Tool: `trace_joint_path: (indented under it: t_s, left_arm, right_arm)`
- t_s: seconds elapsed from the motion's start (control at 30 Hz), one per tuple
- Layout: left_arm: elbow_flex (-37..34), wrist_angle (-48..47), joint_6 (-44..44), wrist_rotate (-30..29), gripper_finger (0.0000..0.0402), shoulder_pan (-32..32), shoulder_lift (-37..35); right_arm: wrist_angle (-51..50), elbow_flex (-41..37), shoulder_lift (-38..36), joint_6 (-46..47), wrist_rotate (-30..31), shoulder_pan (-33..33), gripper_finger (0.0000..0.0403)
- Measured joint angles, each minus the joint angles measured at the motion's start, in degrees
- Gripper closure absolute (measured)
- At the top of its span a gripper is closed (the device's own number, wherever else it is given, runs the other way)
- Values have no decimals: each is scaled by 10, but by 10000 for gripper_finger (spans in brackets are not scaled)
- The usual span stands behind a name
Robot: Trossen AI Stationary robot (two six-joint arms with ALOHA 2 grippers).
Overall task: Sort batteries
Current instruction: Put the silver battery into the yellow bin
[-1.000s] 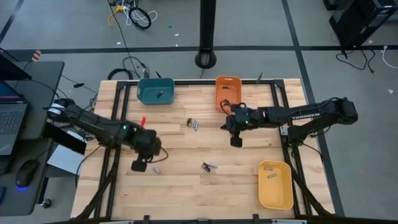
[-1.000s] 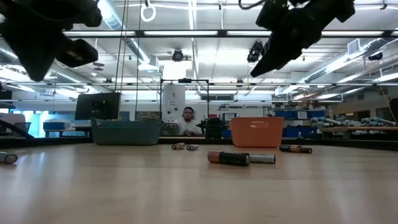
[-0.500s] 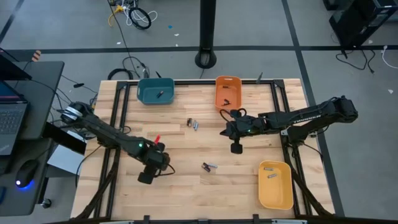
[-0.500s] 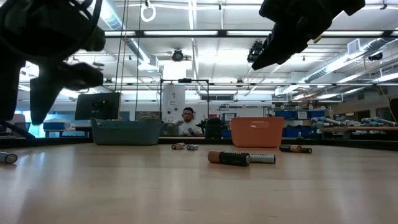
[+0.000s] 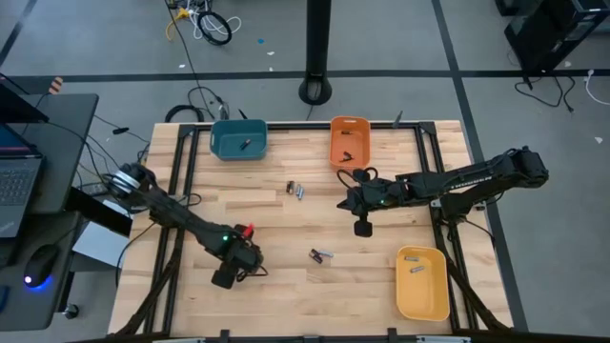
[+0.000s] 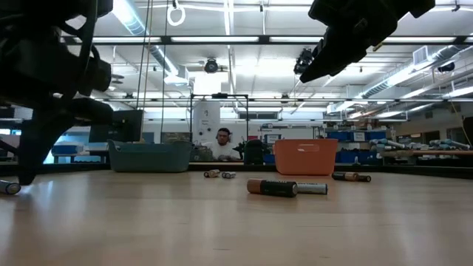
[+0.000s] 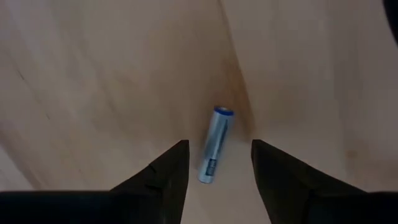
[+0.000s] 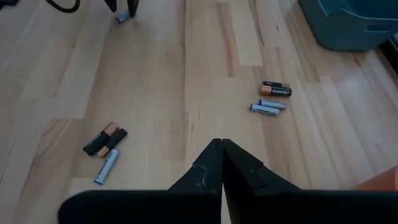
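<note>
My left gripper (image 5: 224, 276) is open and points down near the table's left front. A silvery-blue battery (image 7: 215, 144) lies flat on the wood between its two fingers, untouched; the same battery shows at the low view's left edge (image 6: 9, 187). My right gripper (image 5: 362, 227) hangs shut and empty above the table's middle right (image 8: 222, 149). One group of batteries (image 5: 319, 254) lies mid-table and another group of four lies farther back; both groups show in the right wrist view (image 8: 106, 146) (image 8: 273, 98).
A teal bin (image 5: 238, 140) and an orange bin (image 5: 349, 141) stand at the far edge, and a yellow bin (image 5: 422, 282) stands at the near right; each holds batteries. A person sits beyond the table (image 6: 224, 144).
My left gripper has gone toward the table's near edge and a little to the right, and down, until its open fingers stand over the silvery-blue battery. My right gripper has shifted slightly toward the near edge and stayed shut.
</note>
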Motion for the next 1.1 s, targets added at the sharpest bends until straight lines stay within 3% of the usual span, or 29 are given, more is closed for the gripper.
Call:
trace_joint_path:
  t_s: [0.2,0.67,1.1]
  left_arm:
    - [-17,10,-11,-8,246,-3,11]
    - [-24,29,-30,8,373,-3,14]
    - [-26,20,-43,-12,378,21,-50]
  right_arm:
    - [0,0,0,-1,0,0,389]
    - [0,0,0,-2,8,0,390]
    - [-21,0,0,-8,8,0,390]
